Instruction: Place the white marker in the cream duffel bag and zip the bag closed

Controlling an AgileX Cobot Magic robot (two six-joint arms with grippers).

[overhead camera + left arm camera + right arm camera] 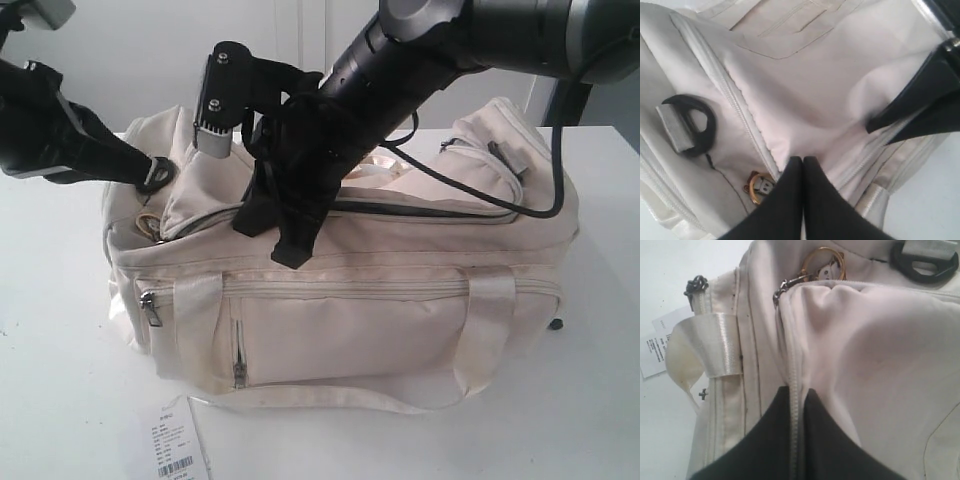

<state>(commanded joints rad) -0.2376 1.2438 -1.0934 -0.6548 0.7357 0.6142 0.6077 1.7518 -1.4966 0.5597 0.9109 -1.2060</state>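
Note:
The cream duffel bag (400, 300) lies on the white table, its curved top flap unzipped with a dark gap along the front. My right gripper (275, 240) reaches across to the flap's left front. It is shut on the flap's zip tape (795, 365), which runs between the fingers of this gripper (796, 389). The zip slider (781, 289) sits farther along, near a gold ring (824, 262). At the bag's left end, my left gripper (155, 178) is shut, its tips (802, 159) holding nothing over the pale lining (830, 90). The white marker is not in view.
A black D-ring (692, 125) on a grey strap sits by the bag's left end. A white barcoded paper tag (180, 450) lies on the table before the bag. A black cable (540, 205) drapes over the bag's right end. The right arm's fingers (915, 105) show in the left wrist view.

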